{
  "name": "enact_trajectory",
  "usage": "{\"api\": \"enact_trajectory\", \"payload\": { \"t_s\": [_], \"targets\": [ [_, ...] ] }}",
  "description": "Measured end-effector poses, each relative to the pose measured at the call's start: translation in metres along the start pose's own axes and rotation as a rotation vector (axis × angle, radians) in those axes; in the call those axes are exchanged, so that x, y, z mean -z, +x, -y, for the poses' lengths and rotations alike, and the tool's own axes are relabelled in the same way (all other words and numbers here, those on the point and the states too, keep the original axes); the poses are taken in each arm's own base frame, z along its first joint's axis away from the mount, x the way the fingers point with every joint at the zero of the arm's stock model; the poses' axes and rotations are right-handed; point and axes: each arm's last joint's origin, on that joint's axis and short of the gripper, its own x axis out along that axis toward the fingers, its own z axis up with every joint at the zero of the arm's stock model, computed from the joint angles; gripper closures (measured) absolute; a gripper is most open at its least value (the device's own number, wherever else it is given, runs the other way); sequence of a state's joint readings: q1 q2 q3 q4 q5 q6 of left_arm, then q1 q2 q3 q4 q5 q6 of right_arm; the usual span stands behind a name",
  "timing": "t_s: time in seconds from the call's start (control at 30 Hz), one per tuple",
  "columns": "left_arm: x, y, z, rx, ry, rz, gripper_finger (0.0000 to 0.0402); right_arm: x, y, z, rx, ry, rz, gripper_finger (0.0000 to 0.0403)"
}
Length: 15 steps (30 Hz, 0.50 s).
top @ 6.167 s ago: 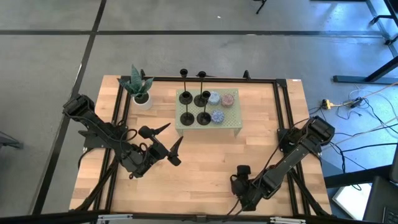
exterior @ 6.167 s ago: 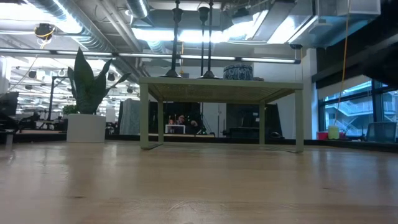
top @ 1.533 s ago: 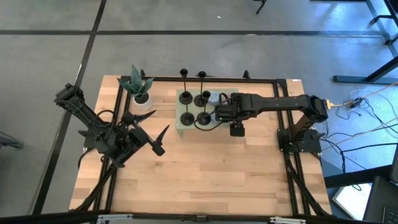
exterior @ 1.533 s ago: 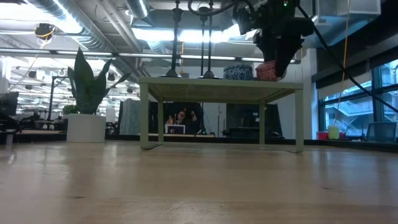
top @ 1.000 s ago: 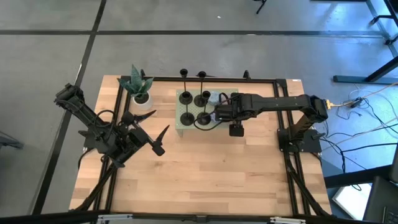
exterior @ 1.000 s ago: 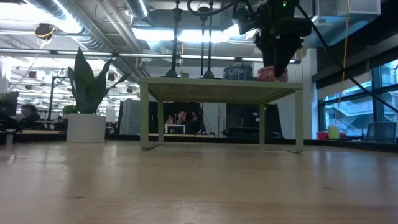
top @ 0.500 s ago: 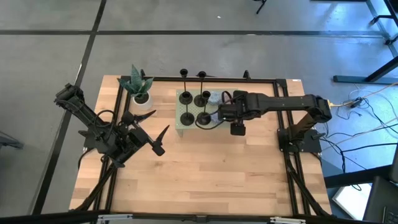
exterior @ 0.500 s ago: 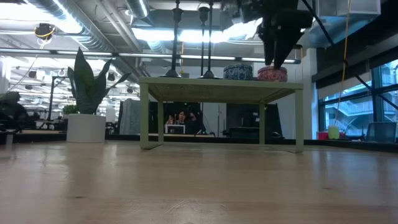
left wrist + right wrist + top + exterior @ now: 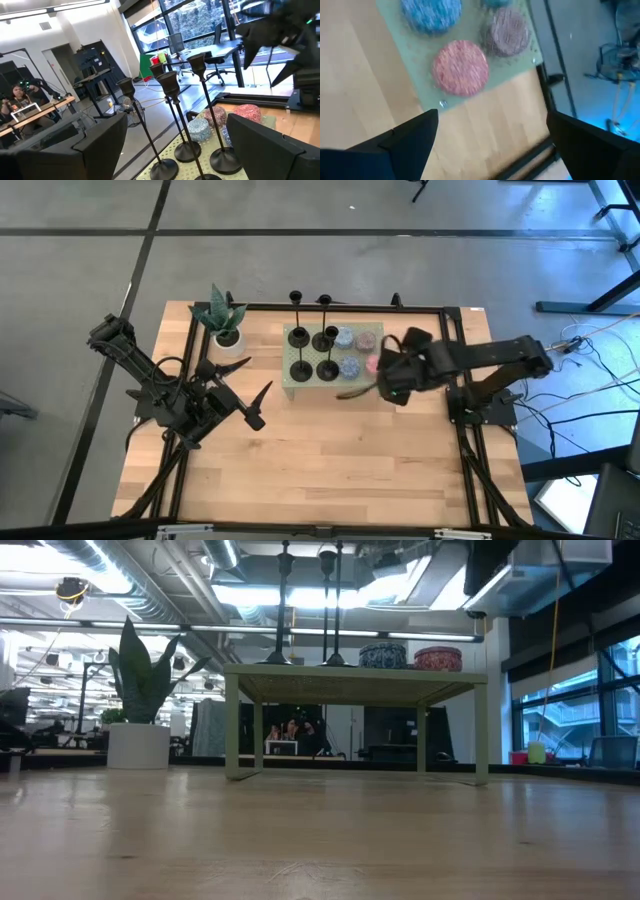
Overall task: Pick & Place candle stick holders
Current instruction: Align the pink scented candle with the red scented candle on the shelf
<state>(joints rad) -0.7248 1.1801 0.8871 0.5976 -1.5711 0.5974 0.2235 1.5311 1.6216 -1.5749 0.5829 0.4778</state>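
Right hand hovers empty, fingers spread, just off the green stand's edge. Left hand open, waits well apart. Candle stick holders upright on stand among pucks. Risk: thin stems topple if brushed.

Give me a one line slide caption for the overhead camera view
Four matte-black candle stick holders and speckled pucks sit on a pale green stand; right gripper beside it, left gripper waiting open.
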Motion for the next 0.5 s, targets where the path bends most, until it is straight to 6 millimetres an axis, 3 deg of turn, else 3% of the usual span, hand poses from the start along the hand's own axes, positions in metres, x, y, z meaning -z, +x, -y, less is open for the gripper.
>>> {"api": "enact_trajectory", "payload": {
  "t_s": [0.13, 0.23, 0.37, 0.5],
  "targets": [
    [0.000, 0.000, 0.000, 0.000, 0.000, 0.000, 0.0064, 0.019, -0.012, -0.003, -0.044, 0.048, 0.066, 0.0026],
    [0.000, 0.000, 0.000, 0.000, 0.000, 0.000, 0.0064, 0.038, -0.007, -0.008, -0.025, 0.052, 0.073, 0.0033],
    [0.000, 0.000, 0.000, 0.000, 0.000, 0.000, 0.0064, 0.063, 0.016, -0.019, -0.018, 0.009, 0.106, 0.0067],
    [0.000, 0.000, 0.000, 0.000, 0.000, 0.000, 0.0064, 0.080, 0.049, -0.035, -0.077, 0.017, 0.199, 0.0133]
  ]
}}
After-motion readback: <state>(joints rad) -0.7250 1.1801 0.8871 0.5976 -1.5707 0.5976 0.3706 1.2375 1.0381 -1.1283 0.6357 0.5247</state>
